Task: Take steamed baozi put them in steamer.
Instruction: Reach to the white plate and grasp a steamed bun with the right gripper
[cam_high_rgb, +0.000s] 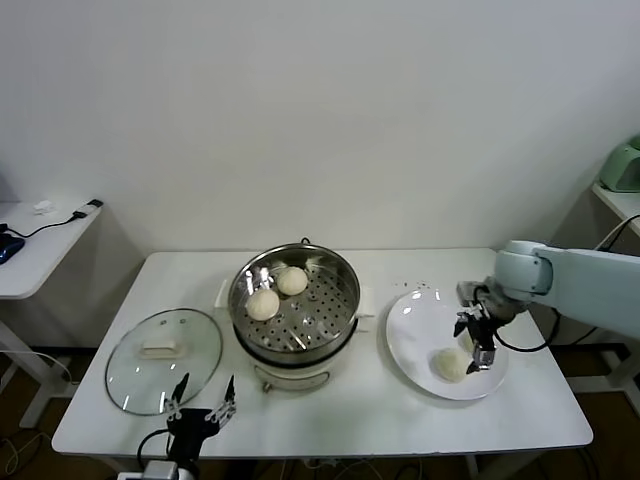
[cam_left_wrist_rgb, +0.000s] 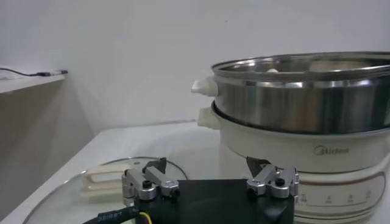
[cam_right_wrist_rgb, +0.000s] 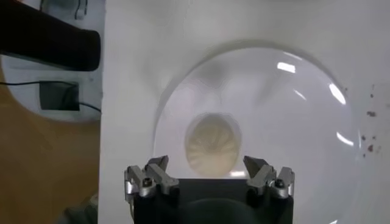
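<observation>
White tabletop (cam_high_rgb: 330, 410) carries, left to right, the idle left gripper (cam_high_rgb: 203, 402) with jaws apart, the shiny round stainless-steel steamer (cam_high_rgb: 294, 300) holding two buns, and the right gripper (cam_right_wrist_rgb: 209, 176), jaws apart above the cream-white steamed baozi (cam_right_wrist_rgb: 213, 143); descend centred, straddling it, and close gently.

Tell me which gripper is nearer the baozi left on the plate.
Right. The right gripper hangs open just above the baozi on the white plate; the left gripper waits open at the table's front edge, left of the steamer.
</observation>
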